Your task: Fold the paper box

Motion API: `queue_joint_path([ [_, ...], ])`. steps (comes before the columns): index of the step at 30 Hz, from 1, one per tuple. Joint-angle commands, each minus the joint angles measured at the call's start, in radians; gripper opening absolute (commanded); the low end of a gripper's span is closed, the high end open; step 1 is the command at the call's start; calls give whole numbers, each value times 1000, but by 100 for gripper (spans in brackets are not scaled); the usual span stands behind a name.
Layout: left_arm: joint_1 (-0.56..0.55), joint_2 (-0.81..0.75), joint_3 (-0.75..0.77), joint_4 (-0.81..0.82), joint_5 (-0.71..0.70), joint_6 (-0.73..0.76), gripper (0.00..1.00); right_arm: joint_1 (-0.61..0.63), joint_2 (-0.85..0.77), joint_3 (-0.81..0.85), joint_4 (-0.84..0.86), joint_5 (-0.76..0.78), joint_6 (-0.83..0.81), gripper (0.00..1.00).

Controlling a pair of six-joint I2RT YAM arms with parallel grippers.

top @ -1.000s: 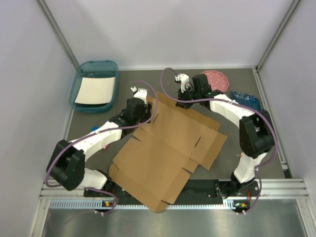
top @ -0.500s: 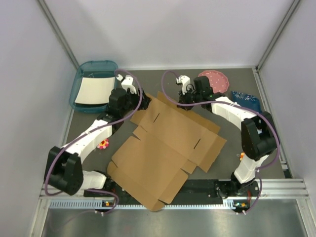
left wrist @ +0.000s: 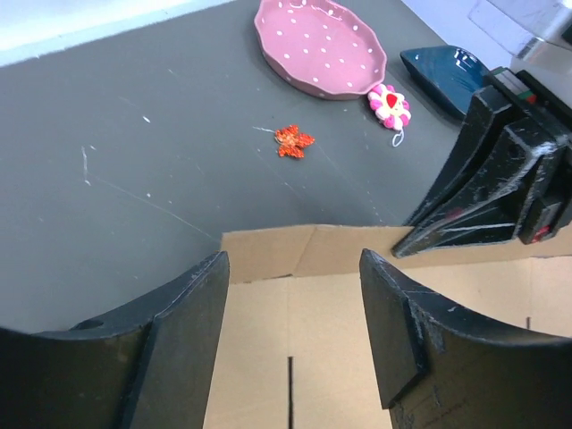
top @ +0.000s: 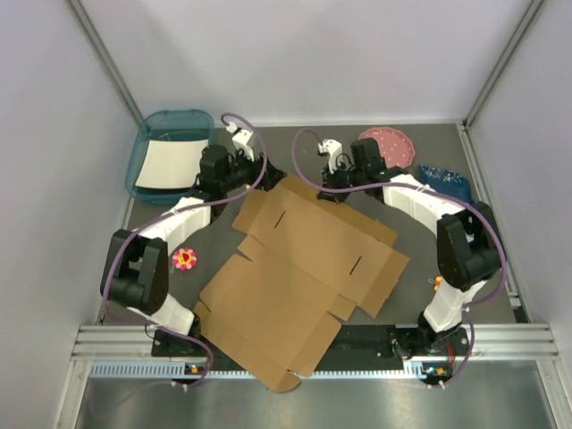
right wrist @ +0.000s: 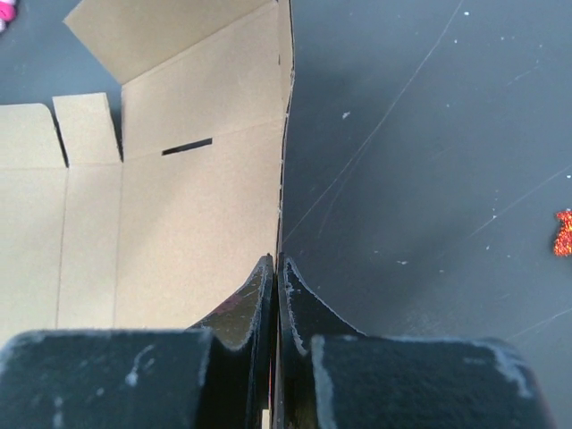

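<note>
Brown corrugated cardboard, the flat die-cut paper box (top: 295,268) sprawls from the dark table's (top: 268,143) middle over its near edge. The right gripper (right wrist: 277,264) pinches the box's far edge; the left gripper (left wrist: 293,259) gapes wide above it, empty.

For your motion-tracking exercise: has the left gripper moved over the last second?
Yes: the left gripper has shifted farther back and risen.

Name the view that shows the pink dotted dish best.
Left wrist: the pink dish lies nearly whole and close, its white dots and fluted rim clear. The top external view shows it small, partly behind the right arm. The right wrist view misses it.
</note>
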Motion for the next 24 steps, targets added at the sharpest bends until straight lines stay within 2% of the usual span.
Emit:
queue_joint_path([
  [1, 33, 22, 64, 60, 41, 66, 66, 3, -7, 89, -59, -93, -37, 0],
  [7, 49, 91, 102, 29, 73, 107, 66, -20, 30, 166, -137, -142, -49, 0],
  [16, 49, 162, 105, 118, 144, 66, 64, -58, 76, 234, -168, -182, -49, 0],
  [21, 49, 180, 119, 157, 190, 34, 59, -58, 100, 245, -168, -184, -48, 0],
  [23, 47, 186, 124, 157, 204, 28, 56, -58, 103, 238, -164, -170, -48, 0],
  [24, 46, 188, 124, 155, 220, 19, 50, -58, 103, 235, -160, -164, -46, 0],
])
